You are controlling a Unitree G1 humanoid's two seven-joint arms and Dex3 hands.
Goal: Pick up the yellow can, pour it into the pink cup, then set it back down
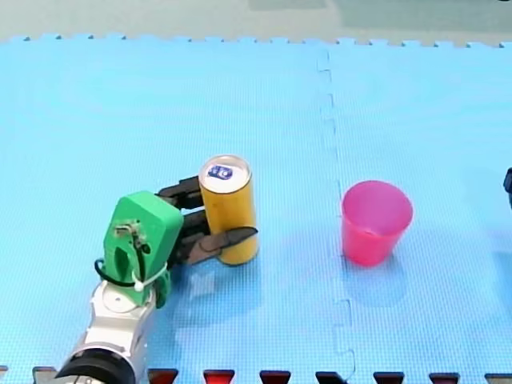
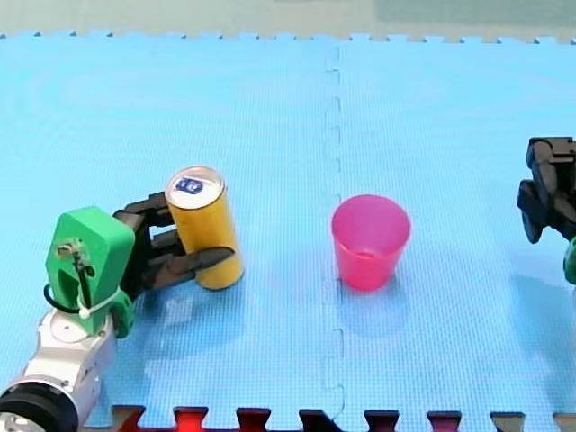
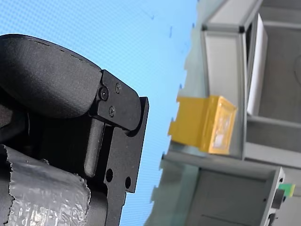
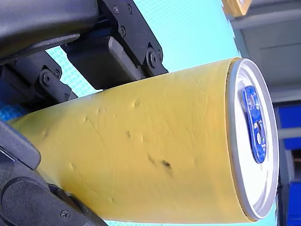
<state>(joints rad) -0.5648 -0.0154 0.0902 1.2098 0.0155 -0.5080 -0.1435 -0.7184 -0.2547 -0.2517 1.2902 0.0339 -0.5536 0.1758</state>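
Note:
The yellow can [image 1: 230, 212] stands upright on the blue foam mat [image 1: 264, 120], left of centre, its silver top with a blue tab facing up. My left hand [image 1: 210, 214] comes in from the lower left and is shut on the can, one black finger [image 1: 230, 238] across its front and others behind it. The second wrist view shows the can's dented yellow side [image 4: 141, 155] held between the black fingers [image 4: 108, 56]. The pink cup [image 1: 374, 222] stands upright on the mat to the can's right, apart from it. My right hand [image 2: 546, 191] is at the far right edge and holds nothing.
A jigsaw seam [image 1: 334, 160] runs through the mat between the can and the cup. Red and black tabs [image 1: 220, 376] line the front edge. Beyond the mat, the first wrist view shows a grey metal frame [image 3: 225, 56] with a yellow box [image 3: 207, 125].

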